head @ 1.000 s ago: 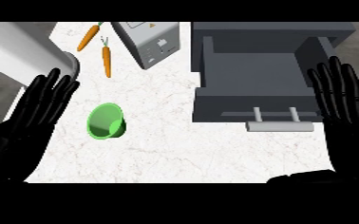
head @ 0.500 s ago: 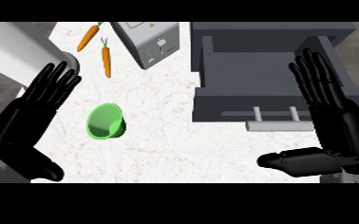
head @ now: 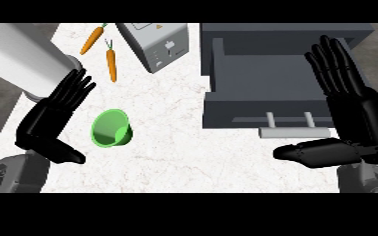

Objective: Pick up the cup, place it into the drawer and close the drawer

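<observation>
Black left hand (head: 52,117) fingers straight beside green cup (head: 111,128), holding nothing

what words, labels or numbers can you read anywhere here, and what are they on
No readable text anywhere.
Toaster: small dark marks on its side and a yellowish patch on top, too small to read as letters or numbers.
Green cup, two carrots, drawer, counter: no markings visible.
</observation>
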